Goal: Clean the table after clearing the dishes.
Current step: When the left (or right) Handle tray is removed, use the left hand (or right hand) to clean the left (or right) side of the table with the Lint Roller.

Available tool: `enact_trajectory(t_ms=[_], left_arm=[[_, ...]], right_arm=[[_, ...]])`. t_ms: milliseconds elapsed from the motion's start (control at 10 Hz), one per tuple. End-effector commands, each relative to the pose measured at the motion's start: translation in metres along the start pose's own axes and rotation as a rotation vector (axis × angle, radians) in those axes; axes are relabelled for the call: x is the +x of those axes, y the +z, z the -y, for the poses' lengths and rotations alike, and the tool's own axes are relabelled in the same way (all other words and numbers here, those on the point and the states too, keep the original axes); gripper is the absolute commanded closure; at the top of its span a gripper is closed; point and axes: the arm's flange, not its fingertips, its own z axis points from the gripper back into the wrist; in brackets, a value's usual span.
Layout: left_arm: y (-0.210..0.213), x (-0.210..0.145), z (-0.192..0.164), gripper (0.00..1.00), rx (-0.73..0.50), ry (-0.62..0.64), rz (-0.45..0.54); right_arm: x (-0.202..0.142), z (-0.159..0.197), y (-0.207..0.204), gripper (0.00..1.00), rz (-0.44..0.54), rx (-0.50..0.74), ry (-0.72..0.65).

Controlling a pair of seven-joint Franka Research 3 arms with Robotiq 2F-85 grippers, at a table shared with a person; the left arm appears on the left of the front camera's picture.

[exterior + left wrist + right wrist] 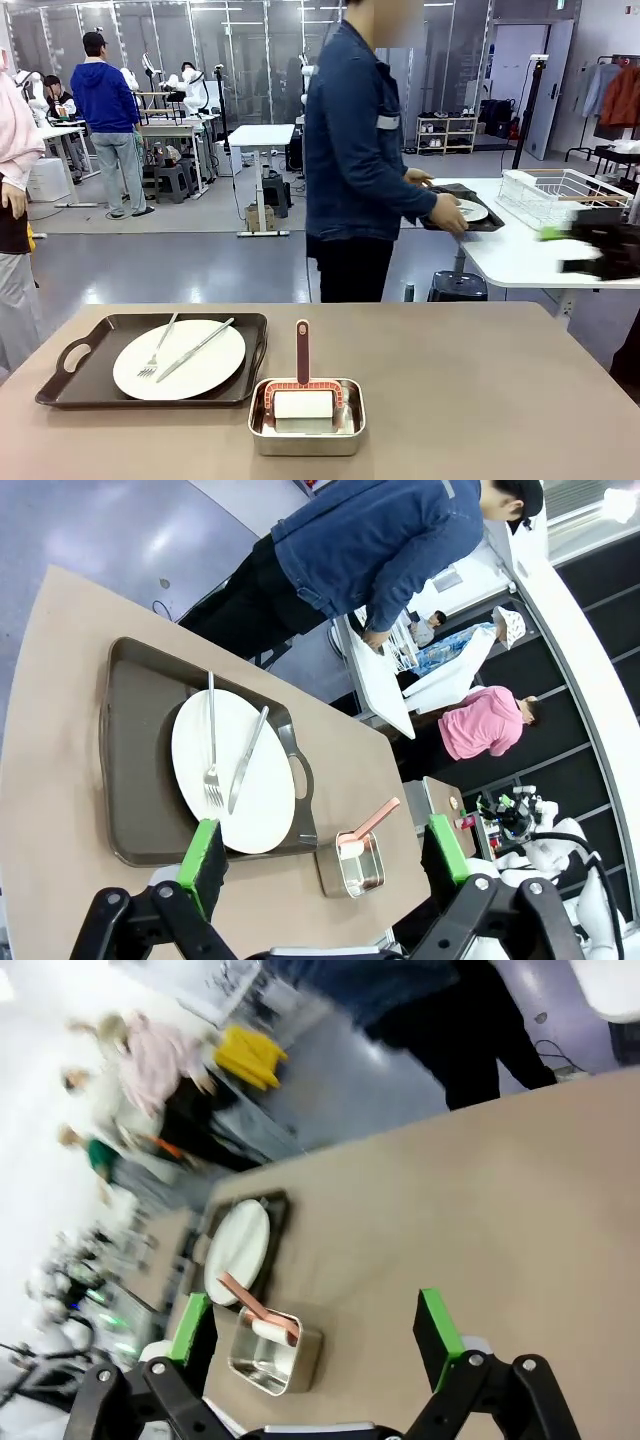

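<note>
- I am holding my left tool (322, 852) and right tool (312, 1330) wide open above the worktop (480, 390), gripping nothing.
- One plate (178, 358) is sitting on its tray (60, 385) at my left.
- Farther off, a person (355, 150) is holding the second tray (488, 222) with its plate (472, 210).

- No legible text, brand, number or sign in the front view or either wrist view.
- Small white patch (388, 122) on the upper sleeve of the person's dark blue denim jacket (355, 150): any print too small to read.
</note>
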Motion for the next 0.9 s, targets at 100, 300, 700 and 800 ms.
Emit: enact_trajectory(t_ms=[100,300,700,800], left_arm=[[0.002,0.003,-0.001,0.0,-0.015,-0.012,0.0],[0.002,0.003,-0.001,0.0,-0.015,-0.012,0.0],[0.002,0.003,-0.001,0.0,-0.015,-0.012,0.0],[0.002,0.003,-0.001,0.0,-0.015,-0.012,0.0]], right_arm=[[0.017,-0.066,-0.117,0.0,-0.169,-0.205,0.189],[0.01,-0.088,-0.175,0.0,-0.284,-0.244,0.282],[-0.018,-0.129,-0.28,0.0,-0.665,-0.223,0.481],[-0.017,-0.139,-0.294,0.0,-0.751,-0.177,0.496]])
